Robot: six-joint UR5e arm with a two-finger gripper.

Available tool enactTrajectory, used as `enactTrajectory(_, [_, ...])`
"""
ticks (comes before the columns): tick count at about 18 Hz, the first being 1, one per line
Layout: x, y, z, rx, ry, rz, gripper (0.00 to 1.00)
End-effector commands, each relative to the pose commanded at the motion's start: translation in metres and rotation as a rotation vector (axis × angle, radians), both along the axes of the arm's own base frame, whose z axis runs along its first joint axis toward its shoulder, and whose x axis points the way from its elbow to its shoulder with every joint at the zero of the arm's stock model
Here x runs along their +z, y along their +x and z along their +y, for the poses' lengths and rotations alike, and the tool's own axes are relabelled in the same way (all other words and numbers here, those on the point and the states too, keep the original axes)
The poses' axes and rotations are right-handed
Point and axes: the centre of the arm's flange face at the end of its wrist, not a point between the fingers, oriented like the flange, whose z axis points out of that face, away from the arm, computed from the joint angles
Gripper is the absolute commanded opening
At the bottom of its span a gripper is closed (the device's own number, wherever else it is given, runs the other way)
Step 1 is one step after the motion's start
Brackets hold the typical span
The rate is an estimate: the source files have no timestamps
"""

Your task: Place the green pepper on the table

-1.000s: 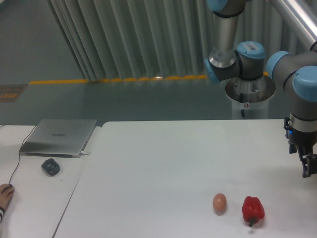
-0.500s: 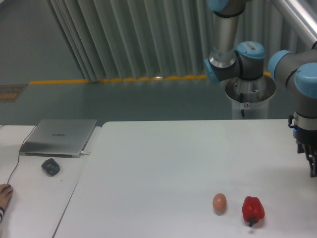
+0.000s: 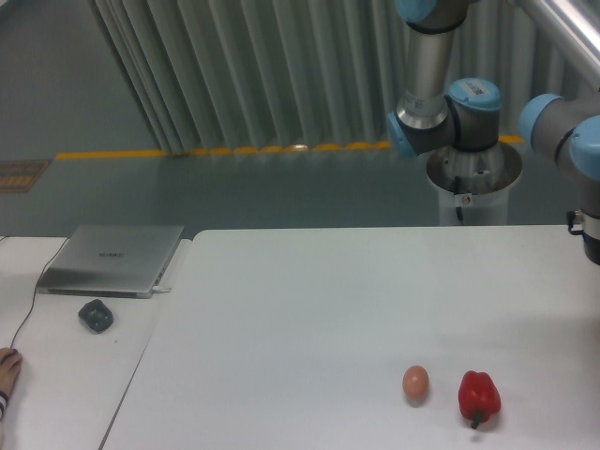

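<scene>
You cannot see the gripper at all: the arm [image 3: 572, 131] runs out past the right edge of the view, only its wrist housing showing at the border, so whether the fingers are spread, closed or carrying anything cannot be told from here. The green pepper is nowhere in view either; it may be off to the right with the hand, but that is only a guess. That is your main risk: if the hand does carry the pepper, you have no way to judge its height or hold, and a release made too high could send it rolling across the table [image 3: 309, 309]. Watch too for the red pepper [image 3: 478, 396] and the egg [image 3: 415, 382], which sit just beside each other near the front edge; a pepper set down close by could knock the egg and start it rolling. Well apart on the side desk [image 3: 70, 375] lie the laptop [image 3: 112, 259] and mouse [image 3: 96, 315].
</scene>
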Motion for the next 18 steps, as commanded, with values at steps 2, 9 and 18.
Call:
enactTrajectory(2, [0.002,-0.018,-0.022,-0.037,-0.009,-0.004,1.00])
enactTrajectory(9, [-0.005,-0.043,-0.062,0.030,0.005,-0.035,1.00])
enactTrajectory(18, [-0.038,-0.069,-0.110,0.177,0.003,-0.084,1.00])
